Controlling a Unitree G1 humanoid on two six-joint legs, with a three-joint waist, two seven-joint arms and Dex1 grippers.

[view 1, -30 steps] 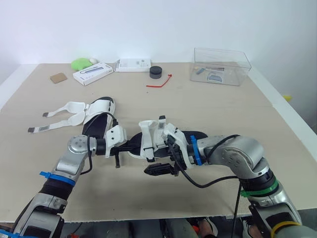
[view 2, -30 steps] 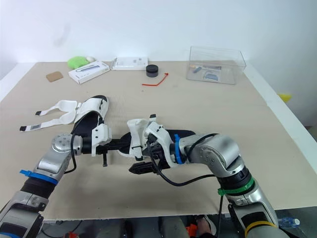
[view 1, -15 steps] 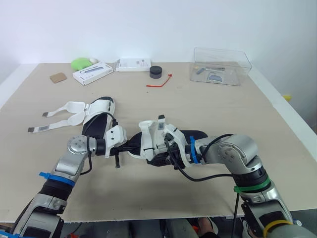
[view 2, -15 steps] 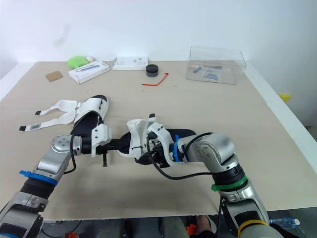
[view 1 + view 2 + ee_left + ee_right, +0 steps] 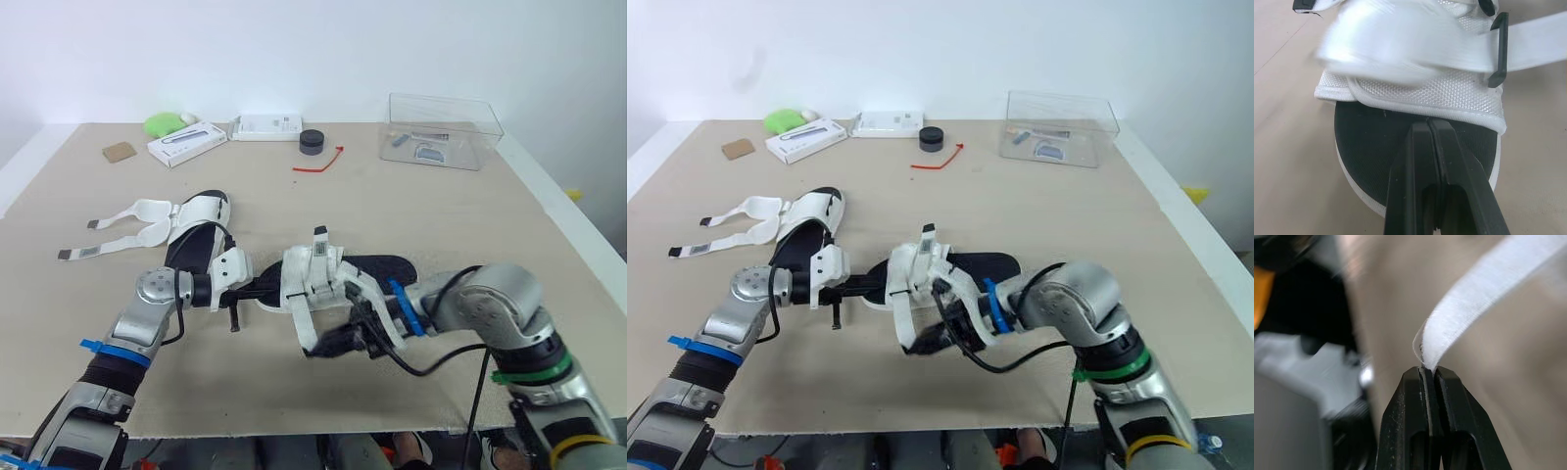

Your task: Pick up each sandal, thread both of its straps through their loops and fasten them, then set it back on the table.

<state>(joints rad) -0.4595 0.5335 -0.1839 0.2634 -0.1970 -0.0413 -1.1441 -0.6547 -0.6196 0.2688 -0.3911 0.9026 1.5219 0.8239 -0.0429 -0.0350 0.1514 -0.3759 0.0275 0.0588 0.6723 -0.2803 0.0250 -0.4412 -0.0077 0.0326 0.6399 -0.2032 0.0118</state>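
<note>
Sandal is at mid-bench. We press down on its sole with the shut left end effector as an anchor; the right end effector pinches the strap tip for pulling.

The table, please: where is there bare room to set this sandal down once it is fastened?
The widest bare patch on the table lies between the red tie, the clear box and the held sandal. Another lies between the brown card and the straps of the second sandal. The far edge is crowded, as is the near middle by the held sandal.
</note>
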